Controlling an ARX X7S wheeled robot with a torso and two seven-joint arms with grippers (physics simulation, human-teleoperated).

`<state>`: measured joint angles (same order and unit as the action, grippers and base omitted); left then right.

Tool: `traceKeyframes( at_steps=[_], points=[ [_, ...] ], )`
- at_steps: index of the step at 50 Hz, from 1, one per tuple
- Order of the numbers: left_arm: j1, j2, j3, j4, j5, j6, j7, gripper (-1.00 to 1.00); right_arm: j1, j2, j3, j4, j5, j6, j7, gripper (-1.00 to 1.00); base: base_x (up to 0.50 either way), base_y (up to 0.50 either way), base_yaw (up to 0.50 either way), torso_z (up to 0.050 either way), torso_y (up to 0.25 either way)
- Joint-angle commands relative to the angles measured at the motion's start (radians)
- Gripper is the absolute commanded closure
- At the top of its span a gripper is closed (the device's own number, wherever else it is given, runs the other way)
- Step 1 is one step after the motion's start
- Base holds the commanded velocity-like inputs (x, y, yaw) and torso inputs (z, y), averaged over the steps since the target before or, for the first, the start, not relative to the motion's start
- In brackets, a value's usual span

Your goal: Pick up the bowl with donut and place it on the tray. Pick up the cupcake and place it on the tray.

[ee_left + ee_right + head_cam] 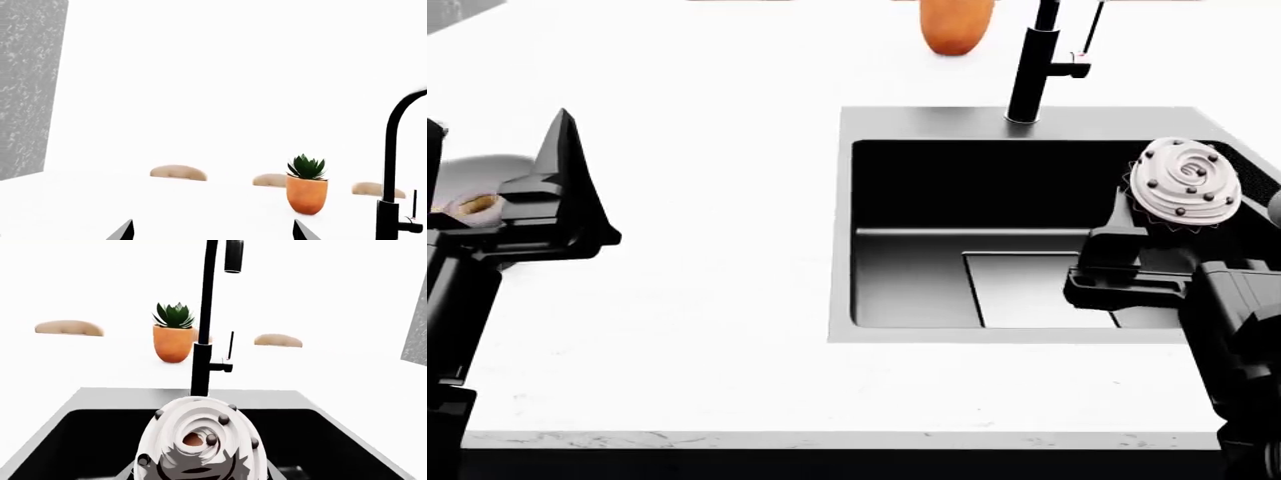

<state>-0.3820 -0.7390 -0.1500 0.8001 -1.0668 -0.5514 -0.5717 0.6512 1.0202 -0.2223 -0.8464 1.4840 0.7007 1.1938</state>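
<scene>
My right gripper [1178, 205] is shut on the cupcake [1185, 183], holding it by the dark pleated wrapper above the right side of the black sink. White swirled frosting with dark beads fills the space between the jaws in the right wrist view, on the cupcake [200, 440]. At the far left, the pale bowl [465, 172] with the donut [478, 205] lies partly behind my left gripper [497, 135]. That left gripper [213, 229] is open, its tips wide apart with nothing between them. Whether it touches the bowl I cannot tell. The tray is out of view.
A black sink basin [888, 180] sits in a steel surround, with a black faucet [1030, 70] behind it. An orange pot with a succulent [307, 192] stands at the back of the white counter. Beyond the far edge are tan chair backs [178, 172]. The counter's front edge [827, 438] is close to me.
</scene>
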Motion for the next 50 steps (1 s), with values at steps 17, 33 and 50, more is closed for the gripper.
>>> traceKeyframes(
  at_steps=[17, 33, 50],
  points=[
    [0.001, -0.002, 0.008, -0.002, 0.003, 0.005, 0.000, -1.00, -0.015, 0.000, 0.006, -0.005, -0.021, 0.005, -0.013, 1.00, 0.00, 0.33, 0.00, 0.000, 0.000],
    [0.007, -0.005, 0.006, 0.001, 0.002, 0.010, -0.003, -1.00, -0.022, 0.003, 0.012, -0.009, -0.026, -0.002, -0.014, 1.00, 0.00, 0.15, 0.00, 0.000, 0.000],
    [-0.081, -0.062, 0.037, -0.006, -0.093, -0.061, -0.026, -1.00, -0.006, -0.002, 0.006, -0.005, -0.020, 0.005, -0.013, 1.00, 0.00, 0.00, 0.00, 0.000, 0.001]
  ],
)
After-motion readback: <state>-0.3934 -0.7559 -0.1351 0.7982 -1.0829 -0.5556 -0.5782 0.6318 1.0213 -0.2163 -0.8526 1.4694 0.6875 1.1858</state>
